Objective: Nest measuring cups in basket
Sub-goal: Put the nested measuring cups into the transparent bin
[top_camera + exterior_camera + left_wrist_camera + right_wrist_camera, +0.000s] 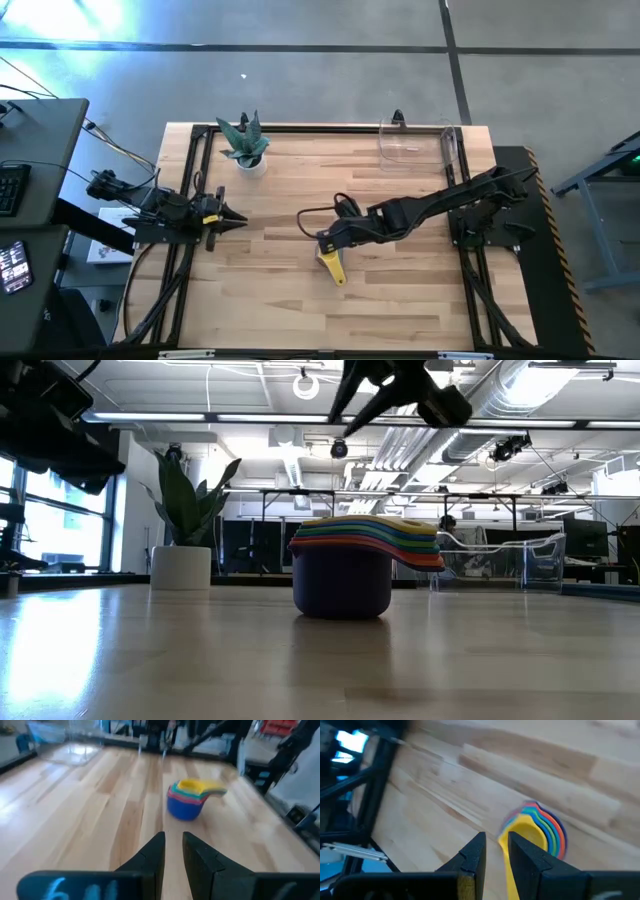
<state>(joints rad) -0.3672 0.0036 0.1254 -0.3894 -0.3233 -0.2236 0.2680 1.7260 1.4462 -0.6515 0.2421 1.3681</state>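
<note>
Pale wooden planks of the table [400, 290] fill the scene, with a wide hall of ducts and ceiling lights behind it. On them sits the stack of measuring cups [345, 575], nested one inside another, purple at the base and yellow on top, their handles fanned to one side. It stands on bare wood, directly beneath the right gripper [492, 852], which hangs above it without touching; that gripper's fingers are drawn close with a narrow slit between them and nothing pinched. Well beyond the right gripper, at the table's far edge, stands the clear basket [418, 145], apart from the stack. A white pot with a green plant [246, 150] stands along the same far edge. The left gripper [172, 845] waits at its own side, pointing toward the stack from well away, fingers likewise narrowed and holding nothing.
</note>
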